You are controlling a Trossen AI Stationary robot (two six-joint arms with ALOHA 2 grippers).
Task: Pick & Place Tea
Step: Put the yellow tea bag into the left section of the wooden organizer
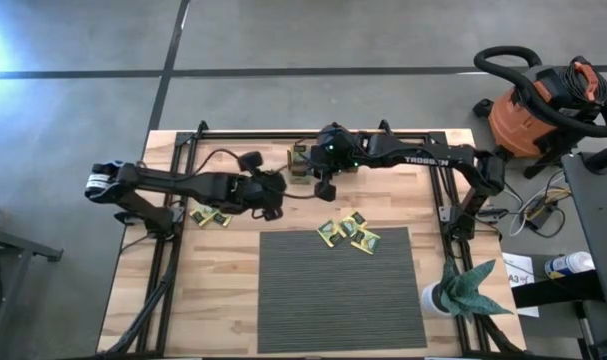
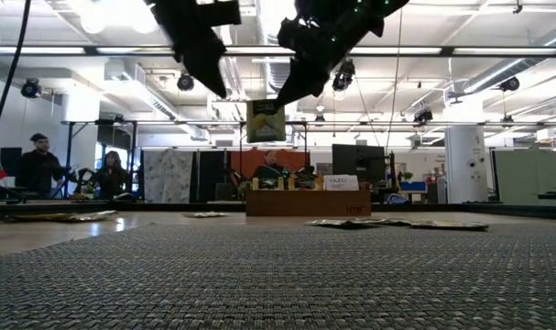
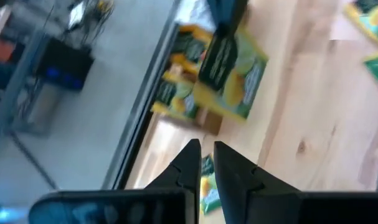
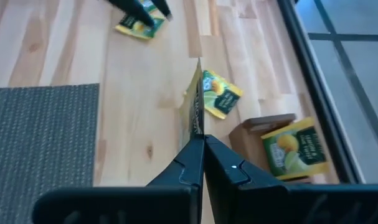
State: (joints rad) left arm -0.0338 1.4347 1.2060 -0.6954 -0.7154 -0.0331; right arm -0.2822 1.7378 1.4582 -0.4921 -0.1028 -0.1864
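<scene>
I see yellow-green tea sachets (image 1: 348,234) with dark centres on my pale wood-grain desk (image 1: 223,290), a grey ribbed mat (image 1: 338,290), a brown wooden tray (image 4: 263,134) and black pincers.

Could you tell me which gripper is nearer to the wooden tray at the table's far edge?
Right. The right gripper, holding a sachet, hangs beside the tray; the left gripper sits farther off.

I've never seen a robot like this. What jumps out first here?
Two dark arms meet over the far middle of the wooden table. The right gripper pinches a yellow-green tea sachet on edge in the air, just above a small wooden tray. More sachets lie by the grey mat.
</scene>
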